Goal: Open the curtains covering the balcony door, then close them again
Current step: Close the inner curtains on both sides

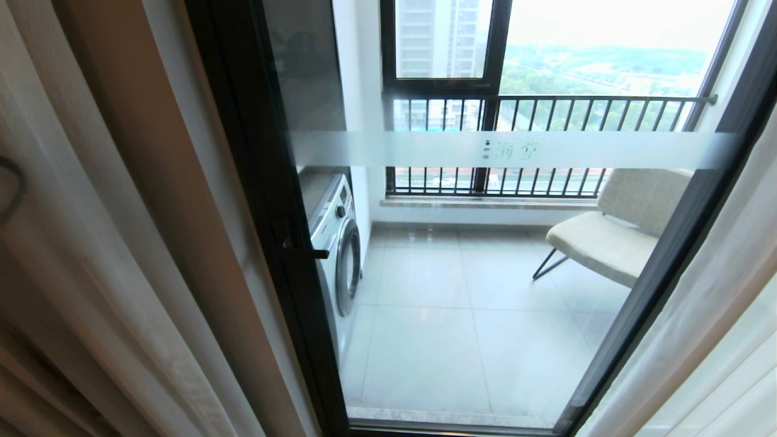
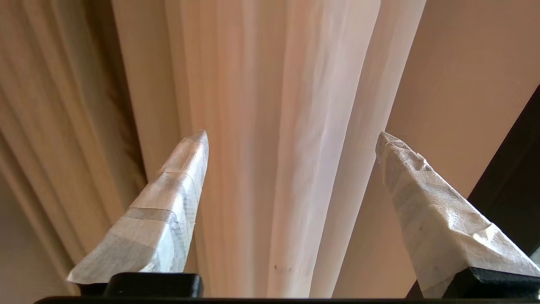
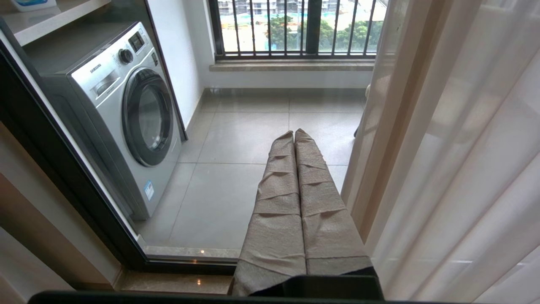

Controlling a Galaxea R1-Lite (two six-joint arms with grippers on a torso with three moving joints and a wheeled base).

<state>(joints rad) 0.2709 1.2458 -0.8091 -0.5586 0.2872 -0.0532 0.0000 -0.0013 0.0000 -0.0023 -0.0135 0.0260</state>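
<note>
**Curtains drawn aside, balcony door exposed; left gripper spread wide at the left panel**

Curtains. In the head view the curtains point(image 1: 91, 243) are gathered at both edges of the opening. The left panel hangs in cream-beige pleats with a pale sheer layer over it, and it lies against the left side of the door frame. A second sheer panel point(image 1: 716, 315) hangs at the right edge. The glass between the two panels is uncovered.

Balcony door. The balcony door point(image 1: 485, 273) stands in the centre of the head view, in thick black frames. A frosted band point(image 1: 425, 149) with small characters crosses the glass. A black handle point(image 1: 300, 249) projects from the left frame member. Through the glass are a washing machine point(image 1: 340, 243) on the left, a padded chair point(image 1: 613, 233) on the right, a tiled floor point(image 1: 437, 328) and a window railing point(image 1: 546, 145) behind them.

Left gripper. In the left wrist view the left gripper point(image 2: 291, 139) points at the sheer folds of the left panel. Its two tape-wrapped fingers point(image 2: 168, 202) stand wide apart, and no fabric lies between them. The beige pleats lie to one side of the sheer, a black frame edge to the other.

Right gripper. In the right wrist view the right gripper point(image 3: 294, 135) has its wrapped fingers pressed together and holds nothing. It hangs in front of the door's lower sill, just beside the right sheer panel, and points toward the balcony floor.
</note>
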